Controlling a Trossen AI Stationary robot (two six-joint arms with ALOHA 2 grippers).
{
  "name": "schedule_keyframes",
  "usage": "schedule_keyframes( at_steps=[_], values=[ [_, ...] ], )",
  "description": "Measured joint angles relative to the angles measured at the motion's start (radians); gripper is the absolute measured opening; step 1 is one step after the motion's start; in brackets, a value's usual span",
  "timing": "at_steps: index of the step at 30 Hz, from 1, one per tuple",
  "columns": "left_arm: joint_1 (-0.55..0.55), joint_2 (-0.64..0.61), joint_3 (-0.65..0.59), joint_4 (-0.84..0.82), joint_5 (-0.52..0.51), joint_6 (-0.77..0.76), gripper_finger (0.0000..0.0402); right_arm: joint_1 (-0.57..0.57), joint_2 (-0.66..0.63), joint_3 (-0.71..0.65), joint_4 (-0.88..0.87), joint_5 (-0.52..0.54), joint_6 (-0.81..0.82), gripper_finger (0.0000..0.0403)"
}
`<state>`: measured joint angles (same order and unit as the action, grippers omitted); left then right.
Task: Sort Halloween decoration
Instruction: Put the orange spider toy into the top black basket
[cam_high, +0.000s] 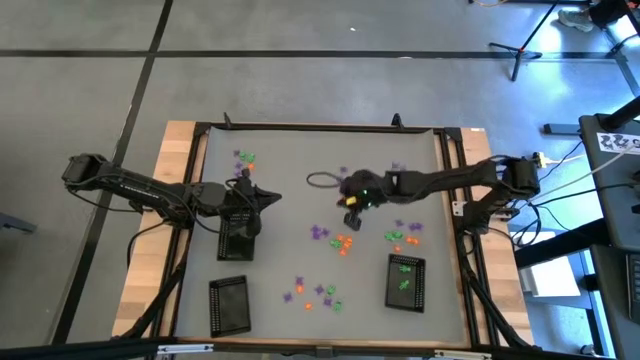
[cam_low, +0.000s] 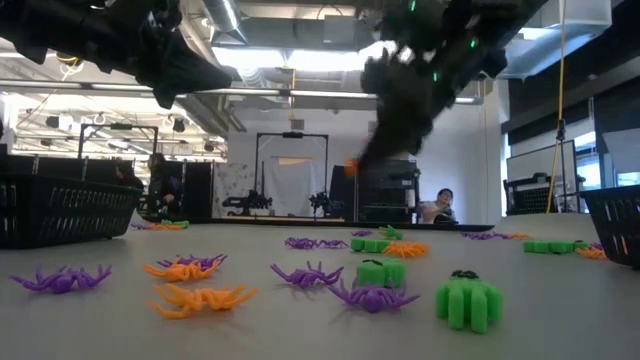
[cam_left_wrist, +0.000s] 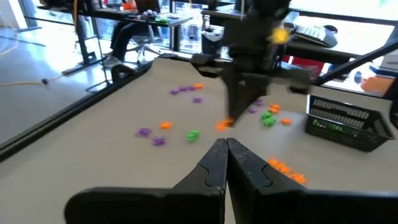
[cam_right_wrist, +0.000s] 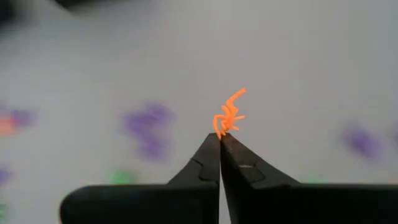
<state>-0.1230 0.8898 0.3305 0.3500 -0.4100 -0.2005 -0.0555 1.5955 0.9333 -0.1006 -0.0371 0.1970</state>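
Three black mesh trays sit on the grey table (cam_high: 300, 150), which fills the middle of the high view inside a pale wooden border (cam_high: 175, 190). One tray (cam_high: 237, 243) lies left of centre, a second tray (cam_high: 229, 305) sits at lower left, and a third tray (cam_high: 405, 283) at lower right has green bits inside it. A dark loop of cable (cam_high: 322, 180) sticks out from the right arm just above centre. At the far right stands a cluttered desk (cam_high: 615, 140), and a tripod (cam_high: 525, 45) stands at upper right. In the low view, a person (cam_low: 437, 206) sits beyond the table, right of centre.
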Motion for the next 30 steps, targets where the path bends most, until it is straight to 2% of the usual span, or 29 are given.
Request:
schedule_keyframes(
  at_steps=[5, 10, 13, 20, 25, 30],
  values=[
    [0.000, 0.002, 0.000, 0.012, 0.085, -0.003, 0.0000, 0.100, 0.000, 0.000, 0.201, -0.035, 0.000, 0.0002],
    [0.000, 0.050, 0.000, 0.109, 0.210, -0.003, 0.0000, 0.143, 0.000, 0.001, 0.345, -0.035, 0.000, 0.0001],
    [-0.002, 0.104, 0.000, 0.186, 0.245, 0.025, 0.0000, 0.143, 0.000, 0.002, 0.371, -0.036, 0.000, 0.0001],
    [-0.010, 0.231, 0.000, 0.342, 0.248, 0.080, 0.0000, 0.143, 0.000, 0.002, 0.396, -0.035, -0.022, 0.0001],
    [-0.010, 0.290, 0.000, 0.369, 0.282, 0.098, 0.0001, 0.142, 0.000, 0.002, 0.399, -0.035, -0.023, 0.0000],
    [-0.011, 0.336, 0.045, 0.370, 0.298, 0.102, 0.0040, 0.140, 0.000, 0.002, 0.399, -0.035, -0.023, 0.0000]
  ],
)
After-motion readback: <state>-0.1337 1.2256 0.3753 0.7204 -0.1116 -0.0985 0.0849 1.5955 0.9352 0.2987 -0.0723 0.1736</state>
